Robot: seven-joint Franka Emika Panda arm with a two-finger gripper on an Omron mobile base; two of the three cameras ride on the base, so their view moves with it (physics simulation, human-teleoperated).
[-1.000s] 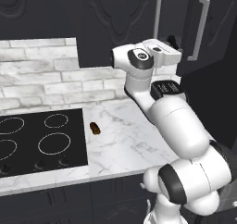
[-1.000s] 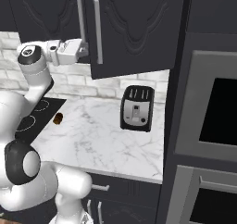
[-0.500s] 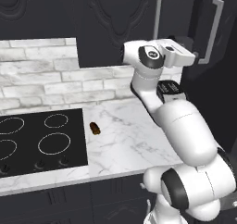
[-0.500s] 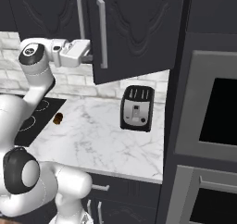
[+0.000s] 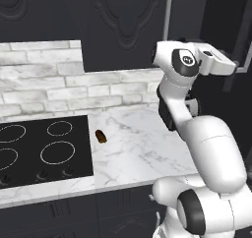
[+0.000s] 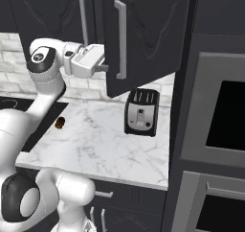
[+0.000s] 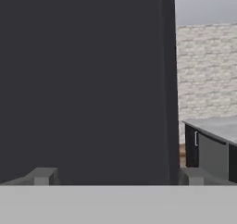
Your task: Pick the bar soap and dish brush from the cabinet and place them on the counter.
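The cabinet (image 6: 143, 34) is what matters here, a black wall unit with carved doors and long silver bar handles, hung above the white marble counter (image 6: 110, 145). Its right-hand door (image 6: 146, 39) stands swung out into the room, and the gripper (image 6: 106, 67) sits just beside that door's free edge, level with the lower part of its handle (image 6: 121, 39). The jaws are spread wide with nothing between them; from the hand camera the two fingertips (image 7: 44, 176) rise far apart at the bottom, and the flat dark face of the door (image 7: 83, 79) stands close in front of them, its edge running upright just inside the right-hand tip.

So the opening of the cabinet lies on the hand's own side of that door, not behind the panel as the hand looks at it (the hand points at the door's face, not into the shelf). I would judge that the arm need not come round the edge before it can reach inside.

The bar soap and dish brush I cannot make out from here; they are probably on the dark inner shelf, which is hidden by the door and the arm. On the counter there is a black toaster (image 6: 142, 112) towards the ovens and a small dark brown lump (image 5: 101, 136) beside the cooktop (image 5: 42, 151)
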